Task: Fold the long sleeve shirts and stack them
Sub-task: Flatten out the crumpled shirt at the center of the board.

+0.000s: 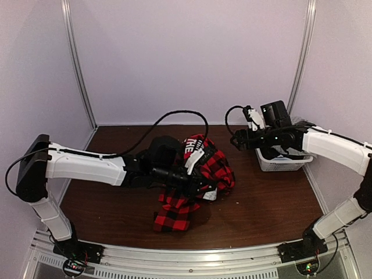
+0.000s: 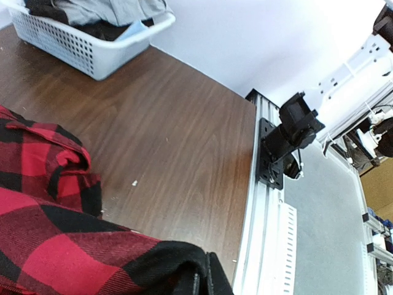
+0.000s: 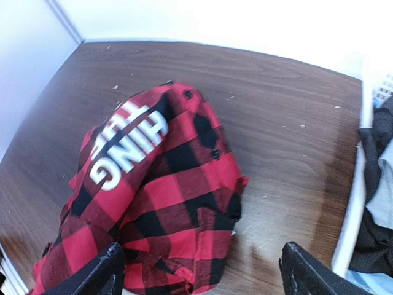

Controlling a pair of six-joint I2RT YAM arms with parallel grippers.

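A red-and-black check flannel shirt (image 1: 203, 171) with white lettering lies bunched in the middle of the table, one part trailing toward the near edge. My left gripper (image 1: 196, 177) is above the bunch, holding up a part of the shirt. In the left wrist view its fingers (image 2: 212, 279) are closed together with dark fabric of the shirt (image 2: 55, 246) pinched at them. My right gripper (image 1: 237, 139) hovers to the right of the shirt, next to the basket, and is wide open and empty. In the right wrist view the shirt (image 3: 166, 184) lies below and between its spread fingers (image 3: 104, 273).
A white mesh basket (image 1: 279, 163) holding dark and grey clothes stands at the right edge of the table; it also shows in the left wrist view (image 2: 80, 49) and the right wrist view (image 3: 353, 203). Aluminium rail (image 1: 192, 256) runs along the near edge.
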